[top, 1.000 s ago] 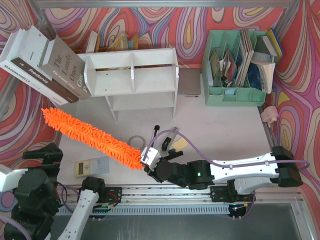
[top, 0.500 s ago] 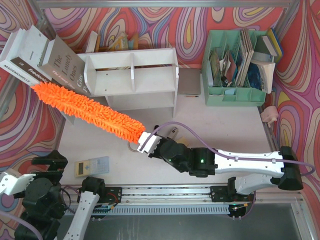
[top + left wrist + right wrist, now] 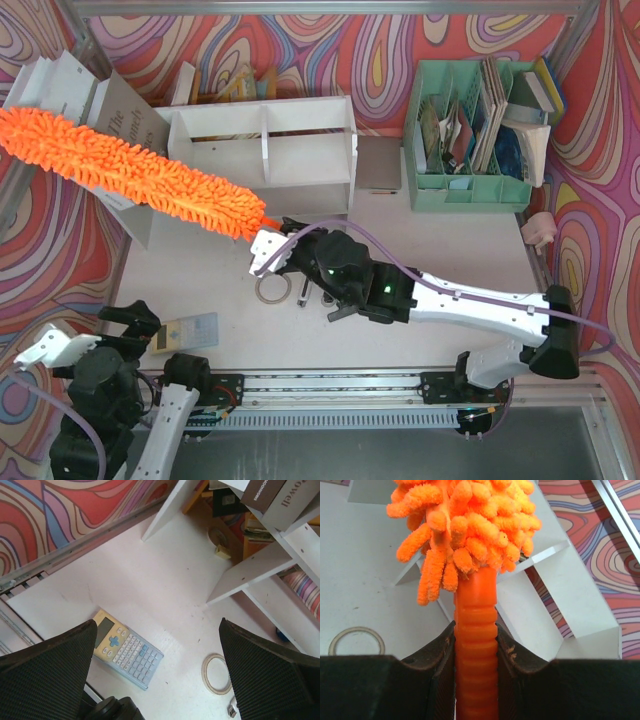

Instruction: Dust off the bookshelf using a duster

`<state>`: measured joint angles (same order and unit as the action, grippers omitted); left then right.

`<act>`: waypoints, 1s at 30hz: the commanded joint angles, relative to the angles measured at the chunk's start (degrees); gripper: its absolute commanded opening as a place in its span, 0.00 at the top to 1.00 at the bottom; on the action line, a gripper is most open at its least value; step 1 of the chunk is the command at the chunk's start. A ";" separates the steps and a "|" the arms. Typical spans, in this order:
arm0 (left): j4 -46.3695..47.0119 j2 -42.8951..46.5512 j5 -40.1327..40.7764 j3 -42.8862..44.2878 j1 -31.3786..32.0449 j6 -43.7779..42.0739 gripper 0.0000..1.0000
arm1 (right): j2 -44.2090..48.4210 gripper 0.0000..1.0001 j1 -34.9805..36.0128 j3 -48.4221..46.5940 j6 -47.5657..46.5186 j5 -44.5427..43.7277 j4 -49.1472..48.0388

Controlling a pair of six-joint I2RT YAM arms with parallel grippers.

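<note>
The bright-orange fluffy duster [image 3: 130, 170] slants from the far left edge down to the middle, its strands lying over the leaning books and the left end of the white two-tier bookshelf [image 3: 265, 150]. My right gripper [image 3: 264, 250] is shut on the duster's ribbed orange handle [image 3: 475, 630], just in front of the shelf's lower tier. The right wrist view shows the shelf's boards [image 3: 560, 605] behind the fluffy head [image 3: 470, 520]. My left gripper [image 3: 110, 335] is open and empty at the near left, above the table [image 3: 157, 625]. The left wrist view shows the shelf's boards [image 3: 260, 565].
Several large books [image 3: 70, 90] lean against the shelf's left side. A calculator [image 3: 185, 332] lies near the front left, also in the left wrist view [image 3: 127, 650]. A tape ring [image 3: 270, 290] lies below the right gripper. A mint-green organizer [image 3: 475, 130] stands at the back right.
My right arm has lifted and swung the duster away from the table front toward the far left, so its head now lies over the books. The left arm has shifted slightly.
</note>
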<state>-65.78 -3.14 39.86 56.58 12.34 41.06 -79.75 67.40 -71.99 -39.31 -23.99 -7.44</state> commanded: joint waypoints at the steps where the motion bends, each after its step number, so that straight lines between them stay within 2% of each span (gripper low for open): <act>1: 2.49 0.73 -3.29 0.03 -0.21 -1.40 0.02 | -2.41 1.00 -0.71 -4.42 -3.56 1.87 -3.10; 6: 3.86 -3.73 -7.17 1.51 -0.21 3.19 0.02 | -2.90 1.00 -0.69 -4.11 -1.28 2.01 -0.19; 12: 8.49 -3.14 -12.68 -5.12 -0.21 8.98 0.02 | -2.14 1.00 -0.69 0.02 -0.42 -0.97 -0.36; 19: 10.02 -1.35 -11.60 -9.17 -0.21 7.81 0.02 | -0.70 1.00 -1.26 3.00 0.64 -3.36 1.81; 25: 10.57 1.09 -12.09 -11.06 -0.21 7.46 0.02 | -1.17 1.00 -1.24 -1.94 0.72 -3.92 5.35; 30: 10.74 -0.32 -11.76 -9.40 -0.21 5.68 0.02 | -0.96 1.00 -1.04 -6.71 -0.61 -3.55 5.20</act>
<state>-56.80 -3.05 28.29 46.26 12.34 48.60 -82.78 66.74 -73.10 -40.75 -24.25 1.41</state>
